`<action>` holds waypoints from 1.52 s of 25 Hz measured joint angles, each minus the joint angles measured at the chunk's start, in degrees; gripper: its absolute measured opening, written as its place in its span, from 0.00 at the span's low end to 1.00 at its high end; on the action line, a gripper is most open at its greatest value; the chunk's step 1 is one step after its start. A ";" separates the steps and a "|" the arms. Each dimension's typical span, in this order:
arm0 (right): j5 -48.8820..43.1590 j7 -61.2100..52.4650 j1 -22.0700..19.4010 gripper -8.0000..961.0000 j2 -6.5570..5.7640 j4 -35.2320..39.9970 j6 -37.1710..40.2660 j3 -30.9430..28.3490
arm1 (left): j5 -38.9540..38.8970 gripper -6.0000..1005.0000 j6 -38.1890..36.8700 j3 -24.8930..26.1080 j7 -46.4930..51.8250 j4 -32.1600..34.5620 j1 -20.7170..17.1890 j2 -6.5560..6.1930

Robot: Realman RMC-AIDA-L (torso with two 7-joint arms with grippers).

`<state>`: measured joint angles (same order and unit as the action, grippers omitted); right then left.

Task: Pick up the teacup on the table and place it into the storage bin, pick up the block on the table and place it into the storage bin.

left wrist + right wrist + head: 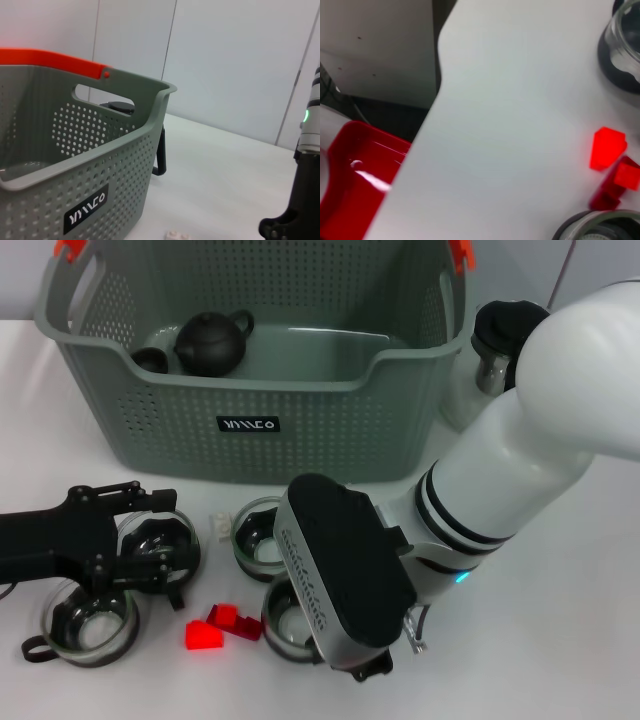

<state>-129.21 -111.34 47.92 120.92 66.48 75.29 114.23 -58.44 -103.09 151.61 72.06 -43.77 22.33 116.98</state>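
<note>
Grey perforated storage bin (300, 430) stands at the far side of the white table (560, 640), its orange handle clips at the top corners and a small black label with white lettering on its front wall. Inside it, toward the robot's left, sit a dark teapot (212, 342) and a small dark cup (150, 360) just beside it.

On the table before the bin lie four glass teacups. The left gripper (150, 555), black and reaching in from the left edge, sits over one teacup (160, 545); its fingers are apart, not closed on the glass. A second teacup (88, 622), with a dark handle, stands just nearer the robot. A third teacup (258, 536) stands close to the bin's front wall, and a fourth teacup (290, 620) is half hidden under the right arm's black wrist housing.

The right gripper (370, 665) hangs low over the table's near edge, just beside the fourth teacup; its fingers are hidden, so their state cannot be told.

Between the cups lie a bright red block (203, 636) and a darker red block (233, 620), touching or nearly so. A small white block (218, 526) rests near the bin's front. A dark-lidded glass vessel (497, 345) stands beside the bin's right end.
</note>
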 joint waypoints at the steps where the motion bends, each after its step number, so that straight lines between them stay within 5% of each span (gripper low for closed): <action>1: 0.25 -0.10 -0.10 0.07 -0.03 0.81 1.09 -0.15 | 0.00 0.78 0.01 0.00 0.00 0.00 0.00 0.00; 5: 1.54 -1.71 -0.64 0.07 -0.29 7.32 9.71 -2.56 | -0.02 0.78 0.07 0.04 0.02 -0.06 0.00 0.00; 13: -2.81 -9.63 -0.08 0.07 -0.66 25.40 24.80 -16.88 | -0.34 0.78 0.22 0.10 -0.14 -0.08 0.00 0.09; 25: -9.67 -9.10 7.02 0.07 -0.50 28.38 27.32 -30.70 | -0.63 0.77 1.00 0.17 -0.17 -0.17 0.16 0.08; 29: -9.64 -10.94 9.19 0.07 -0.38 28.77 24.41 -36.37 | -0.63 0.77 1.04 0.18 -0.17 -0.18 0.17 0.08; 33: -11.19 -17.34 9.12 0.07 -0.45 27.29 13.66 -37.33 | -0.68 0.77 1.19 0.18 -0.17 -0.18 0.23 0.19; 38: -14.84 -25.21 11.27 0.07 -0.64 16.74 0.10 -38.23 | -0.72 0.77 1.53 0.17 -0.17 -0.18 0.74 0.54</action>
<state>-144.05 -136.55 59.19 120.28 83.22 75.38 76.00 -59.16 -101.56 151.78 71.89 -43.95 23.06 117.52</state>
